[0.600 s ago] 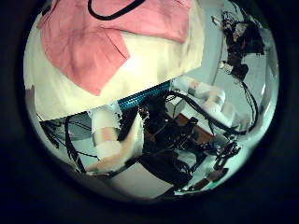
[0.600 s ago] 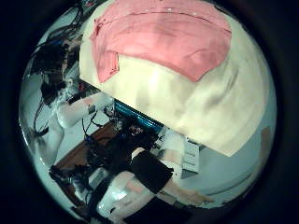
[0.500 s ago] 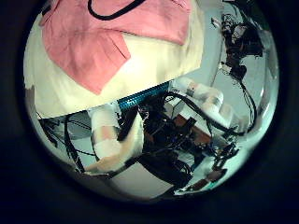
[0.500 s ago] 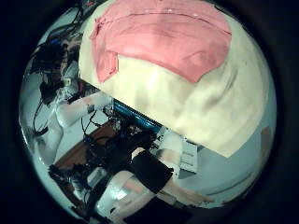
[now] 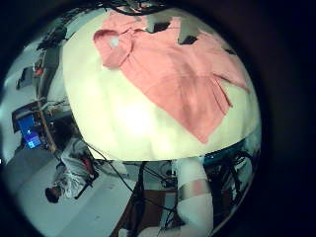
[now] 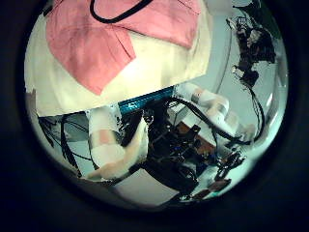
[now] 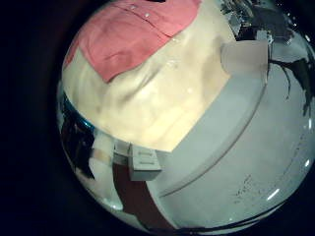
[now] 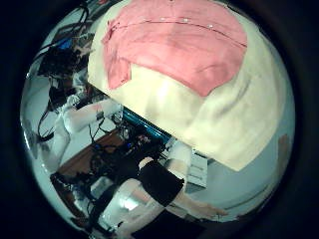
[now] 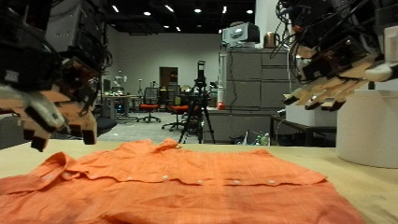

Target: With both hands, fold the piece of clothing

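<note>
An orange button shirt (image 9: 175, 182) lies spread flat on the light wooden table (image 9: 367, 191), collar toward the left. My left hand (image 9: 52, 89) hangs above the shirt's sleeve end, fingers relaxed and pointing down, holding nothing. My right hand (image 9: 330, 70) hangs higher, over the shirt's other side, fingers stretched out and holding nothing. Both hands are well away from the cloth. The shirt shows from above in the left little finger side palm view (image 5: 168, 69), the left thumb side palm view (image 6: 97, 43), the right little finger side palm view (image 7: 128, 34) and the right thumb side palm view (image 8: 179, 40).
A white cylinder (image 9: 368, 126) stands at the table's edge below my right hand. Behind the table are grey cabinets (image 9: 248, 93) and a tripod (image 9: 197, 103). Bare table (image 5: 118, 118) surrounds the shirt.
Both thumb side palm views have shifted slightly, so both hands have moved a little. The shirt lies as before.
</note>
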Motion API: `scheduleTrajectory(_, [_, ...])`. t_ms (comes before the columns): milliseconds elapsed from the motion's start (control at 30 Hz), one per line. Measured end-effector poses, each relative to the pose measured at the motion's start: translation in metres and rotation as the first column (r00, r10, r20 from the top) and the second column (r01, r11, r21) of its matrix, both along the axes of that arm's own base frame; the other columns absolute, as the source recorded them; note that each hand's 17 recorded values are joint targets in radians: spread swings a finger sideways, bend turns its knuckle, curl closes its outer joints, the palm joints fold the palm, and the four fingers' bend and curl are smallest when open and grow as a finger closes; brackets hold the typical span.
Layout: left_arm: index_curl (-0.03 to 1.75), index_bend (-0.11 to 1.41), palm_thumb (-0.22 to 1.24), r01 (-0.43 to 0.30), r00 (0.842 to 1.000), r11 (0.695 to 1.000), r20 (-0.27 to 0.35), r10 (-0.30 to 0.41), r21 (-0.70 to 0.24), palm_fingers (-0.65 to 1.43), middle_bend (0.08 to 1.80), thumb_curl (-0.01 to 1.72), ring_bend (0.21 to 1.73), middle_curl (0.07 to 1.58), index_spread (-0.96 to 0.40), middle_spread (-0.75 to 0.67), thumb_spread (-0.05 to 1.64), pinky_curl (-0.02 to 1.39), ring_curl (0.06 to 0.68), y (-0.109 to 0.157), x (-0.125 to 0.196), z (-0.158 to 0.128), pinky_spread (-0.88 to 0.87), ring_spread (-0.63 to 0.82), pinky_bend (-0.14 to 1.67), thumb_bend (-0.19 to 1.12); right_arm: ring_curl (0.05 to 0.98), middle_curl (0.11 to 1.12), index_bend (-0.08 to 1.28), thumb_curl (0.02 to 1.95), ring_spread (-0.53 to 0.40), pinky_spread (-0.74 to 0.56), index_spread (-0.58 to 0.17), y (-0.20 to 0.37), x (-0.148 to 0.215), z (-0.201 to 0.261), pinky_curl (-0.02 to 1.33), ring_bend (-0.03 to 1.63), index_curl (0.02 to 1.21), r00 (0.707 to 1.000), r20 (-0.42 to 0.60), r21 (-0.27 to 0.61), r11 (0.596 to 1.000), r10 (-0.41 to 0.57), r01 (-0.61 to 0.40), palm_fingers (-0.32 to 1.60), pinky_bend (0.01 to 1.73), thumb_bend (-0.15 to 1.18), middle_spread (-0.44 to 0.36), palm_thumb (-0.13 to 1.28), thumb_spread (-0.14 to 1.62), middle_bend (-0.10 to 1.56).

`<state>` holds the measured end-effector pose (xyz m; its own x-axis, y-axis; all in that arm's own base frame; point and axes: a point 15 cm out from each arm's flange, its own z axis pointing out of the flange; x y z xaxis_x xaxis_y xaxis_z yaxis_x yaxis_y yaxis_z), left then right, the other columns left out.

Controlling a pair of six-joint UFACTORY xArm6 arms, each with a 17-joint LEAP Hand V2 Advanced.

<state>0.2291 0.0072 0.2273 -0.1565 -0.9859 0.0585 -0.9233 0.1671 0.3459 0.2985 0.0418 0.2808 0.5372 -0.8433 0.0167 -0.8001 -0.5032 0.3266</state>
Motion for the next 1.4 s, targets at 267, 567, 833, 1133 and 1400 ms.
scheduleTrajectory(267, [0.34, 0.17, 0.35, 0.126, 0.992, 0.990, -0.017, -0.125, 0.068, 0.00, 0.17, 0.30, 0.44, 0.26, 0.10, 0.33, 1.06, 0.33, 0.232, -0.009, -0.005, -0.038, 0.47, 0.51, 0.27, -0.03, 0.249, 0.35, 0.15, 0.27, 0.146, 0.23, -0.363, 0.003, 0.003, -0.002, 0.32, 0.40, 0.26, 1.000, -0.006, 0.001, 1.000, -0.014, 0.014, 0.17, 0.39, -0.02, -0.002, 0.26, 1.13, 0.22])
scheduleTrajectory(567, [0.31, 0.15, 0.26, 0.236, 0.971, 0.960, -0.002, -0.238, 0.150, -0.01, 0.18, 0.29, 0.49, 0.26, 0.11, 0.29, 0.98, 0.34, 0.247, -0.007, -0.011, -0.080, 0.44, 0.49, 0.30, -0.03, 0.245, 0.36, 0.16, 0.27, 0.135, 0.22, -0.358, 0.011, 0.002, -0.005, 0.31, 0.39, 0.26, 1.000, -0.015, 0.007, 1.000, -0.018, 0.018, 0.19, 0.39, -0.02, 0.040, 0.25, 1.11, 0.23])
scheduleTrajectory(833, [0.29, 0.14, 0.20, 0.264, 0.964, 0.948, -0.033, -0.262, 0.177, -0.02, 0.19, 0.29, 0.50, 0.28, 0.13, 0.30, 0.93, 0.33, 0.246, -0.002, -0.013, -0.102, 0.44, 0.47, 0.31, -0.04, 0.248, 0.36, 0.16, 0.27, 0.134, 0.22, -0.343, 0.019, 0.001, -0.012, 0.31, 0.40, 0.26, 0.999, -0.039, 0.018, 1.000, -0.014, 0.015, 0.19, 0.39, -0.02, 0.063, 0.25, 1.10, 0.23])
scheduleTrajectory(1133, [0.28, 0.17, 0.18, 0.287, 0.958, 0.924, -0.061, -0.280, 0.254, 0.05, 0.24, 0.31, 0.48, 0.31, 0.17, 0.27, 0.85, 0.32, 0.234, 0.001, -0.008, -0.112, 0.43, 0.46, 0.29, -0.03, 0.249, 0.35, 0.16, 0.27, 0.134, 0.22, -0.334, 0.020, 0.000, -0.015, 0.30, 0.40, 0.27, 0.999, -0.051, 0.018, 1.000, -0.018, 0.019, 0.19, 0.39, -0.02, 0.078, 0.26, 1.08, 0.23])
scheduleTrajectory(1400, [0.33, 0.21, 0.24, 0.280, 0.959, 0.912, -0.051, -0.278, 0.300, 0.37, 0.46, 0.33, 0.46, 0.39, 0.09, 0.03, 0.83, 0.28, 0.214, 0.000, 0.002, -0.108, 0.25, 0.25, 0.17, -0.02, 0.247, 0.35, 0.16, 0.27, 0.133, 0.22, -0.334, 0.018, -0.003, -0.017, 0.30, 0.39, 0.27, 0.998, -0.056, 0.016, 1.000, -0.022, 0.023, 0.18, 0.39, -0.02, 0.090, 0.26, 1.08, 0.23])
